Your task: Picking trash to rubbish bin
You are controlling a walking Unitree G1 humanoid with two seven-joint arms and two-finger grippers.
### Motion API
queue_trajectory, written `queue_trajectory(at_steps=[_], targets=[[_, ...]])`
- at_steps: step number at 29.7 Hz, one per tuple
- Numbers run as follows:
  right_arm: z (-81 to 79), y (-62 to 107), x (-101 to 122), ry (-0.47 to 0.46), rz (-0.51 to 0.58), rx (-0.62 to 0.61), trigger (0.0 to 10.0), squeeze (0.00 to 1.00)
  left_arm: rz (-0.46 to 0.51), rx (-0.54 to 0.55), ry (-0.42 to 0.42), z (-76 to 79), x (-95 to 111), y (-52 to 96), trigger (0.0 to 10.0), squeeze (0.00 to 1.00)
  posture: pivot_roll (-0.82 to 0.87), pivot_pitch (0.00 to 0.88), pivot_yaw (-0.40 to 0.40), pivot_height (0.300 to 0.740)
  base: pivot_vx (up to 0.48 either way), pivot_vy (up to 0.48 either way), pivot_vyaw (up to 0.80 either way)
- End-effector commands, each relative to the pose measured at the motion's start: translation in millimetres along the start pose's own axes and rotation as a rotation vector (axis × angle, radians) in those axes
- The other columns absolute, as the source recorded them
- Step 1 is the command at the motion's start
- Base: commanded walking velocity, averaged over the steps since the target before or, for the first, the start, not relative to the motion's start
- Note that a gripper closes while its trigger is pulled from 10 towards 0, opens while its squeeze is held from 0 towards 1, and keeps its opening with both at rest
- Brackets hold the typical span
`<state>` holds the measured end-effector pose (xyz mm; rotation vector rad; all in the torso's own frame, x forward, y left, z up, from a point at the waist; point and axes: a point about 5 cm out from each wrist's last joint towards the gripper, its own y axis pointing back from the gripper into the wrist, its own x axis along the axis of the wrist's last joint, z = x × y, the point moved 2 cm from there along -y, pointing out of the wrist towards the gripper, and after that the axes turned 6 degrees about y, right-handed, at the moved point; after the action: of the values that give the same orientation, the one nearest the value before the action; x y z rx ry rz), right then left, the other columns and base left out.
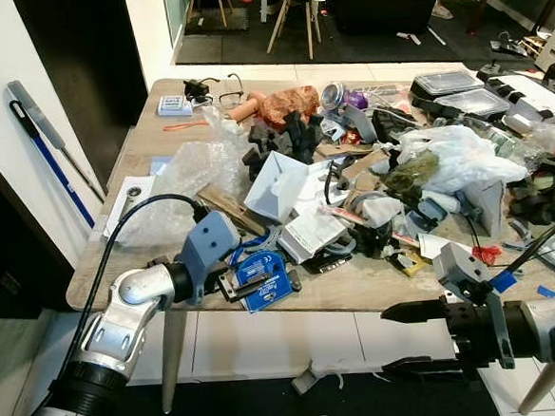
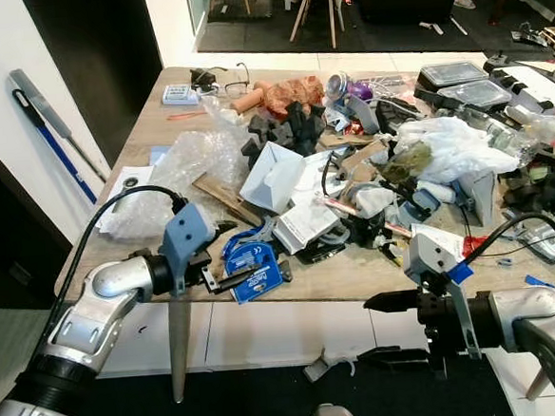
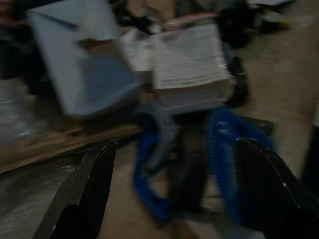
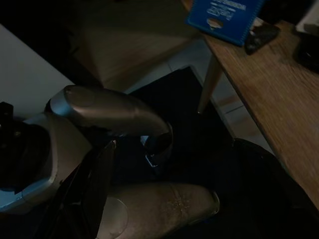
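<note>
Judging by its look, the blue packet [image 1: 264, 280] will handle as a light, flat, fairly stiff card-and-plastic pack, probably slick on its printed face; a pinch across one free edge, where it overhangs nothing but lies flat, seems the safest hold. It is bright blue with white print, rectangular, and lies at the front edge of the table [image 1: 360, 293], toward the front left corner, with a blue loop of cord or strap [image 3: 149, 169] coiled just beside it. Its exact make cannot be read.

The left gripper [image 3: 172, 194] is at the same front edge, its fingers apart, set either side of the blue loop and not closed on anything; the wrist view is blurred, so contact cannot be confirmed. Just behind the packet lie a white printed box [image 1: 313, 232] and a pale folded carton [image 1: 278, 184]. Crumpled clear plastic wrap [image 1: 194, 171] sits toward the left edge, and a white plastic bag [image 1: 459, 152] toward the right side amid dense clutter.

The right gripper [image 1: 410, 337] is just out past the front edge, off the table, fingers apart and empty.
</note>
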<state>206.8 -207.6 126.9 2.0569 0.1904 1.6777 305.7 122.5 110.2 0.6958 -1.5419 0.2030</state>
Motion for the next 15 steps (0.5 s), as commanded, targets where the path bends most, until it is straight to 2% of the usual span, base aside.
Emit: queue_trajectory(at_steps=[1,6,15], targets=[[-3.2,-0.1,2,0.018,-0.013,0.021,10.0,0.00,-0.022,0.038,0.022,-7.1,-3,2.9,10.0,0.00,-0.04,0.000,-0.029,0.740,0.000,0.000,0.00],[-3.6,0.4,0,0.018,-0.024,0.019,10.0,0.00,-0.079,0.045,0.057,-10.5,-13,9.5,10.0,0.00,-0.04,0.000,-0.028,0.740,0.000,0.000,0.00],[-1.2,0.1,-4,0.018,-0.039,0.006,10.0,0.00,-0.101,-0.068,0.167,-0.1,-18,25.4,10.0,0.00,-0.04,0.000,-0.028,0.740,0.000,0.000,0.00]])
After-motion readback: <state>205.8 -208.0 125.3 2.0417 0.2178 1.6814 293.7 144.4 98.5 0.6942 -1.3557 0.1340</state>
